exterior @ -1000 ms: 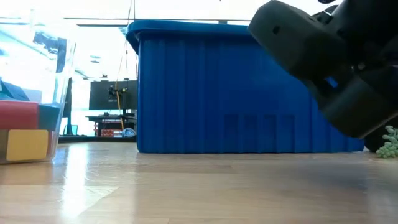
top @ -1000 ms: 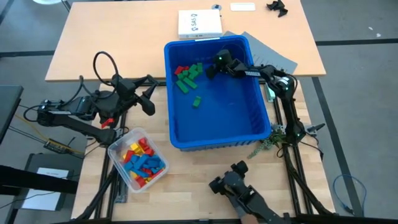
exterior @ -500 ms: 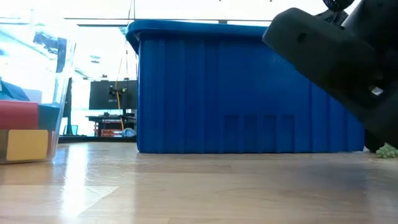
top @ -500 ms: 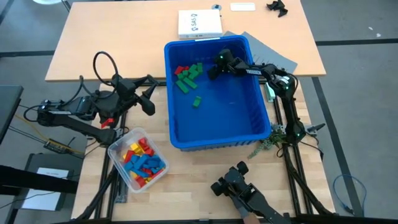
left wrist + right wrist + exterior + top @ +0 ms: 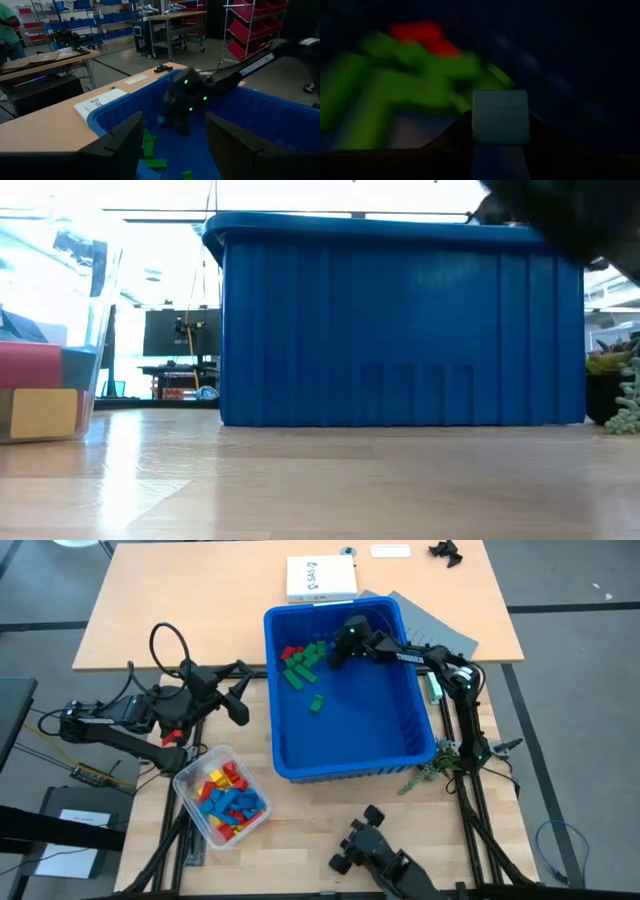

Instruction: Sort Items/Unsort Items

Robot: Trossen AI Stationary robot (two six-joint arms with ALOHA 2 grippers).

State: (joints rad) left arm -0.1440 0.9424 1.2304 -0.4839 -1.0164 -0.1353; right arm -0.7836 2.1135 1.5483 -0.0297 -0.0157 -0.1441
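The items lie in two places. Green blocks [image 5: 302,662] and red ones [image 5: 292,651] rest on the floor of the blue bin [image 5: 352,766] at its far left, and one green block [image 5: 316,702] lies apart. Mixed red, yellow and blue blocks fill a clear tub [image 5: 222,795] near the front left. My right gripper [image 5: 338,648] is inside the bin beside the green pile, shut on a pale blue block [image 5: 500,117]. My left gripper [image 5: 240,692] waits open, left of the bin. My right gripper pinches the pale blue block between its two fingers [image 5: 454,134], one on each of the block's opposite sides [image 5: 476,120]. It slants down into the bin from the table's right. The block is clear of the bin floor.
A white box [image 5: 322,578] lies on the far side behind the bin, and grey sheets [image 5: 440,632] lie at its far right corner. A small green plant [image 5: 430,772] sits by the bin's near right corner. A dark jointed device [image 5: 365,845] stands at the near edge.
My right gripper has shifted a little toward the green pile at the bin's far left. The dark device at the near edge has moved toward the table's left and near edge, and has almost left the low view.
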